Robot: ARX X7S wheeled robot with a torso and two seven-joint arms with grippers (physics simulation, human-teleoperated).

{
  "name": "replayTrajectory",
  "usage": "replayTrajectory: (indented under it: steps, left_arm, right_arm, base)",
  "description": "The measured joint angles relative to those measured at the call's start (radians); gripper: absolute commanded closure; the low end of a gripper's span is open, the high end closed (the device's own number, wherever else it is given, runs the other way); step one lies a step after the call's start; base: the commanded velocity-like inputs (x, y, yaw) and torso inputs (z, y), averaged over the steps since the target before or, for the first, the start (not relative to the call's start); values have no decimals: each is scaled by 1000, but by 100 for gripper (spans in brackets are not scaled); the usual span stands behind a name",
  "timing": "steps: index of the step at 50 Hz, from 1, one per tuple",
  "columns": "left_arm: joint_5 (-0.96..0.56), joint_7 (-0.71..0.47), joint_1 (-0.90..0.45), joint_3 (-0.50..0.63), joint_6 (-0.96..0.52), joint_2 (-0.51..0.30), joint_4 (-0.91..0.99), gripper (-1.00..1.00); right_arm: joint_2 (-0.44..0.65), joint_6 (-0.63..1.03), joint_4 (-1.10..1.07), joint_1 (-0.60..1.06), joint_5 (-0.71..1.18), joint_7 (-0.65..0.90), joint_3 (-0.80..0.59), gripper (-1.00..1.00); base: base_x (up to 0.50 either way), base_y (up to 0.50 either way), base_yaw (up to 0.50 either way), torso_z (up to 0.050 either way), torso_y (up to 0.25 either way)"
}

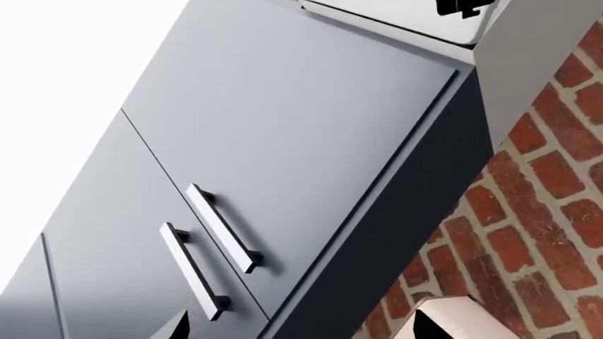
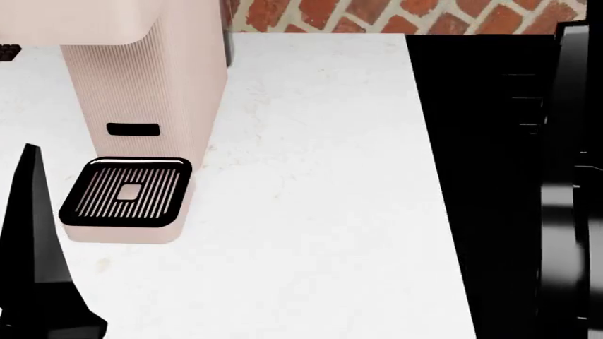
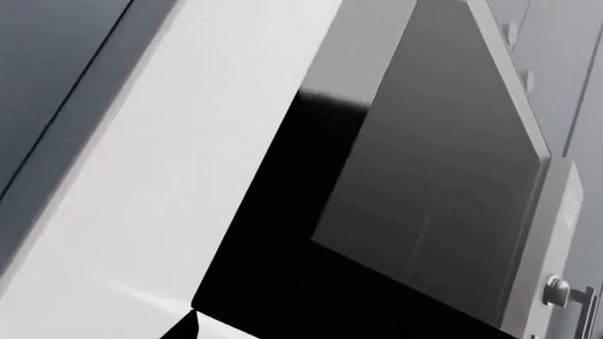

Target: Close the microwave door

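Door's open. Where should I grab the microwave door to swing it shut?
Take the microwave door by its handle, on the grey frame at the free edge, coming from the handle's side. The door stands swung out from the dark cavity, and that edge likely gives the most leverage.

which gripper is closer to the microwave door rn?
Right, judging by the wrist views. The right wrist camera is filled by the open microwave door. The left wrist camera faces cabinet doors and brick wall, no microwave door in sight.
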Motion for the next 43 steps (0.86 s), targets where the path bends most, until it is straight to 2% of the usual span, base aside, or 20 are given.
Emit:
replayTrajectory:
  steps: [9, 17, 43]
  left_arm:
    - [0, 3, -1, -4, -2, 0, -2, -100]
    - [3, 8, 2, -13, 1, 2, -6, -100]
    - [14, 26, 17, -43, 16, 7, -11, -100]
  right_arm:
    - [-27, -103, 236, 83, 12, 41, -18, -100]
    - [-46, -120, 376, 135, 57, 60, -67, -100]
    - [-45, -91, 483, 201, 278, 76, -346, -100]
  base:
    - [0, 0, 0, 0, 0]
    - [0, 0, 0, 0, 0]
    - [0, 0, 0, 0, 0]
